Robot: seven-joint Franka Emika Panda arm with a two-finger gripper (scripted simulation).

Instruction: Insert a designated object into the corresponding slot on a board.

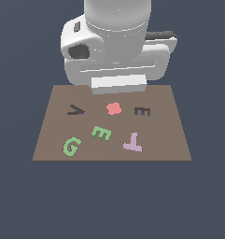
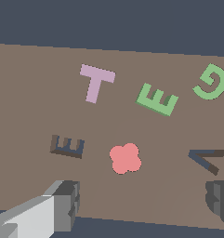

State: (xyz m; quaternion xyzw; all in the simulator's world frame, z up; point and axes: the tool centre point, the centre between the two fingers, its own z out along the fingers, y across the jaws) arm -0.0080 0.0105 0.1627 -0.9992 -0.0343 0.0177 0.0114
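Observation:
The light-green E block [image 1: 101, 133] [image 2: 156, 99] lies flat on the brown board [image 1: 53, 121] [image 2: 34, 116], between the green G and the pink-purple T. The dark E-shaped slot [image 1: 142, 111] [image 2: 67, 146] sits toward the exterior view's right, past the red marker. My gripper [image 2: 143, 202] hovers high above the board's far edge, open and holding nothing; its two fingers [image 2: 67, 204] show in the wrist view, wide apart. In the exterior view the arm's body hides the fingers.
A green G [image 1: 72, 146] [image 2: 211, 82] and a pink-purple T [image 1: 133, 142] [image 2: 96, 82] lie on the board. A dark V-shaped recess [image 1: 75, 110] [image 2: 207, 159] and a red clover-shaped marker [image 1: 113, 108] [image 2: 125, 158] are also on it. Dark floor surrounds the board.

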